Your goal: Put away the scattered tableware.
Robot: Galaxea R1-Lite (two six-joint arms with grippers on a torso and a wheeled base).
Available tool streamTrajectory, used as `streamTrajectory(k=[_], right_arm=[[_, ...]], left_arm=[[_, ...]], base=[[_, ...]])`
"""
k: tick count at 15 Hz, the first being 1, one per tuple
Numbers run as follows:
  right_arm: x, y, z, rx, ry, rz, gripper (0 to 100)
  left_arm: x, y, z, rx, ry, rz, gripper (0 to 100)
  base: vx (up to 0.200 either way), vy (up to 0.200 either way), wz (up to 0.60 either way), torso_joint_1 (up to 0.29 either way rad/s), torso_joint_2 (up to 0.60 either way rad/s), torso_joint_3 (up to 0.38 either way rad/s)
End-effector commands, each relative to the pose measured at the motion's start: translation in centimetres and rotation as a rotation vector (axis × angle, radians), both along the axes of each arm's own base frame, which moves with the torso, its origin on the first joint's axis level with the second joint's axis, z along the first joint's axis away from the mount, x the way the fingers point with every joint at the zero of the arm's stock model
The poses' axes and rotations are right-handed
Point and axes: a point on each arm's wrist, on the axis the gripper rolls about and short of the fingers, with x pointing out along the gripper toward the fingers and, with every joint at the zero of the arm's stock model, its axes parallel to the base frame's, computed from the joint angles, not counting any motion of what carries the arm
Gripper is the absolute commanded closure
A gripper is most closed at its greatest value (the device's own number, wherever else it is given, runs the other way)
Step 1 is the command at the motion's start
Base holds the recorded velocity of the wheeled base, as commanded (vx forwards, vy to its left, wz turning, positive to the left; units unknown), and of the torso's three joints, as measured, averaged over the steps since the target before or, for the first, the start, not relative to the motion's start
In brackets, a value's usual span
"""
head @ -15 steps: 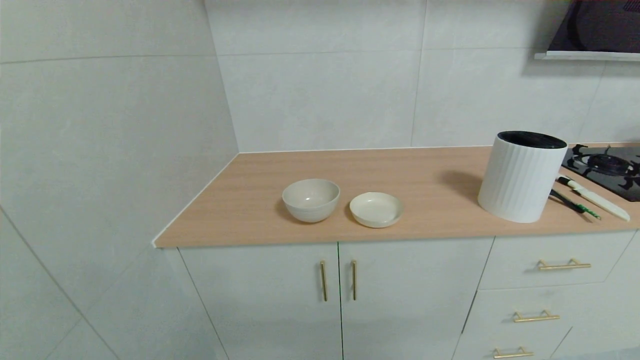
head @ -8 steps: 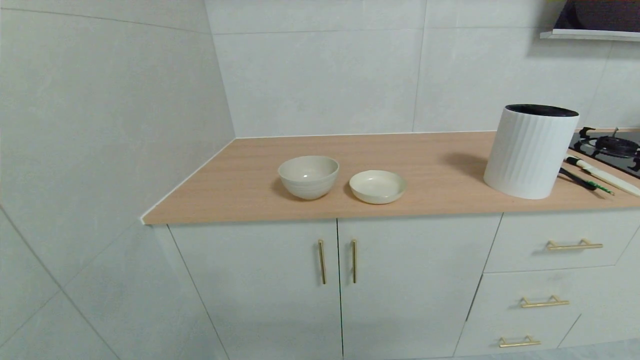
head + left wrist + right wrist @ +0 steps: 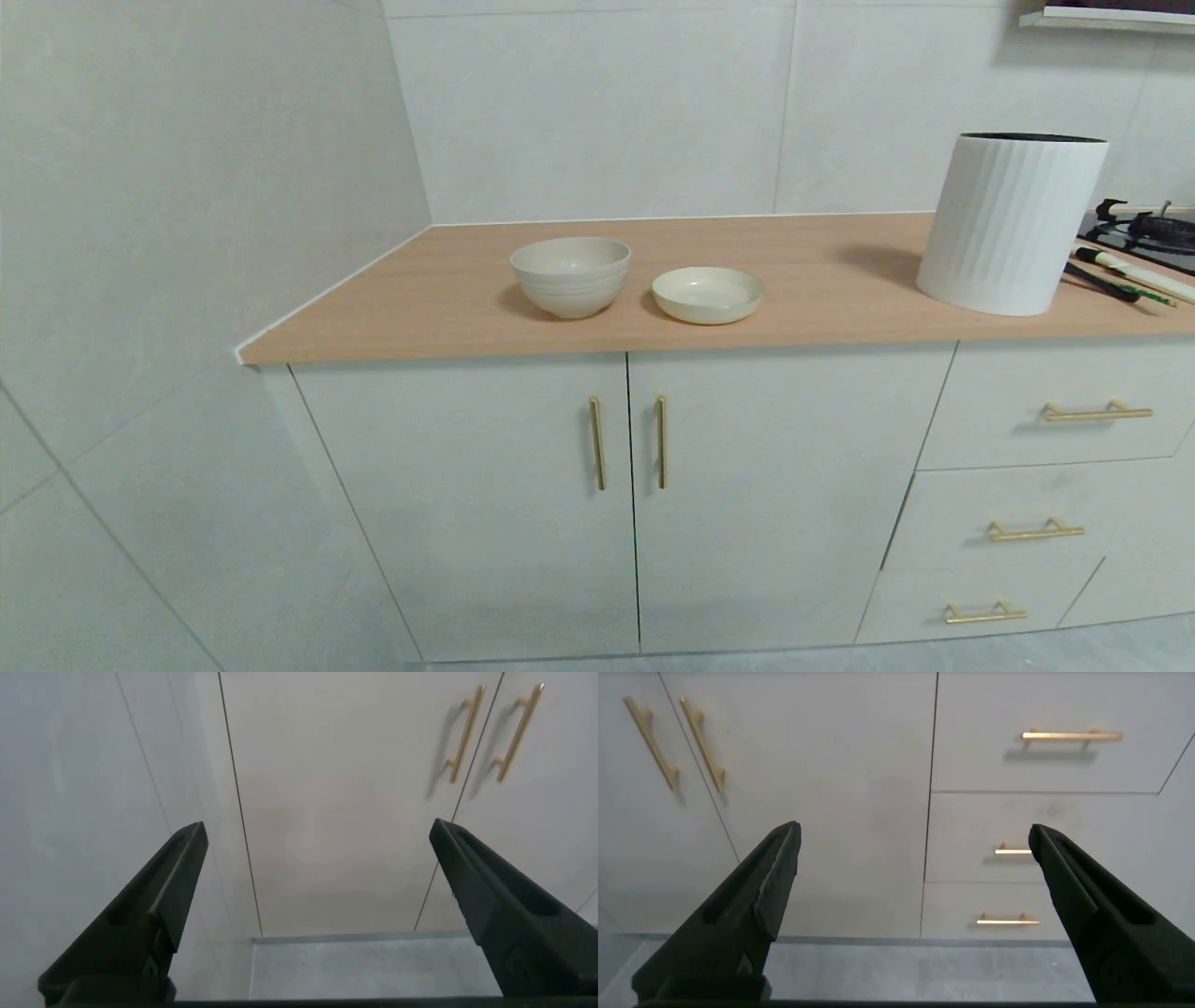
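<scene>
- on the counter (image 3: 822,313) before me, the bowl (image 3: 570,275) sits just left of the dish (image 3: 708,294).
- the canister (image 3: 1011,222) stands well to their right, with utensils (image 3: 1106,282) just right of it.
- cupboard doors (image 3: 467,485) lie below, drawers (image 3: 1055,373) to their right.

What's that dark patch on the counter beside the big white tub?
Head view: it is the tub's shadow, lying on the counter on the side toward the dish; the bowl has a smaller one on its left. Left wrist view: the door handles throw soft shadows. Right wrist view: so does the top drawer handle.
</scene>
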Motion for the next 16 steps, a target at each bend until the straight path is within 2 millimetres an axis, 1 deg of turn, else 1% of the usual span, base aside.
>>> streamTrajectory(k=[1,5,7,16], right_arm=[[0.01,0.0,0.0,0.0,0.001,0.001,0],[0.01,0.0,0.0,0.0,0.001,0.001,0],[0.01,0.0,0.0,0.0,0.001,0.001,0],[0.01,0.0,0.0,0.0,0.001,0.001,0]], left_arm=[[0.0,0.0,0.0,0.0,0.0,0.0,0],[0.0,0.0,0.0,0.0,0.0,0.0,0],[0.0,0.0,0.0,0.0,0.0,0.001,0],[0.0,0.0,0.01,0.0,-0.001,0.0,0]], base=[[0.0,0.0,0.0,-0.149,0.47,0.305],[0.0,0.0,0.0,-0.124,0.45,0.329],[0.0,0.0,0.0,-0.041,0.28,0.215],[0.0,0.0,0.0,-0.005,0.02,0.012]])
